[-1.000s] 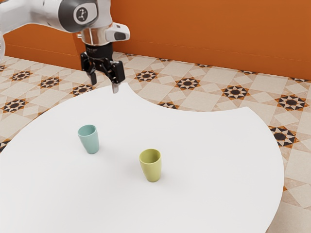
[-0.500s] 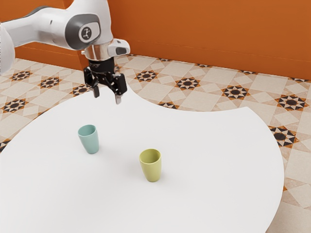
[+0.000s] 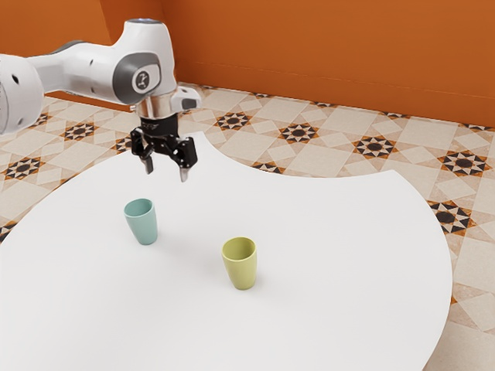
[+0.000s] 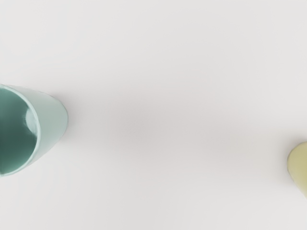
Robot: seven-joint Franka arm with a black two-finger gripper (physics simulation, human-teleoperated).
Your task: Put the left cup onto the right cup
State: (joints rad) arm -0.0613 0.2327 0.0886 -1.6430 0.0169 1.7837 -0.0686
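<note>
A pale teal cup (image 3: pixel 141 220) stands upright on the white round table (image 3: pixel 325 255), toward the exterior view's left. An olive-yellow cup (image 3: pixel 240 262) stands upright to its right and nearer the front. My gripper (image 3: pixel 165 168) hangs open above the table, behind and slightly right of the teal cup, holding nothing. In the wrist view the teal cup (image 4: pixel 29 127) shows its open mouth and the yellow cup (image 4: pixel 300 165) is cut by the frame edge.
The table has a curved notch in its far edge near the arm. Patterned floor tiles (image 3: pixel 348 147) and an orange wall (image 3: pixel 325 46) lie beyond. White tabletop stretches to the right of the cups.
My gripper has come down and shifted slightly toward the teal cup, staying open. Neither cup has moved.
</note>
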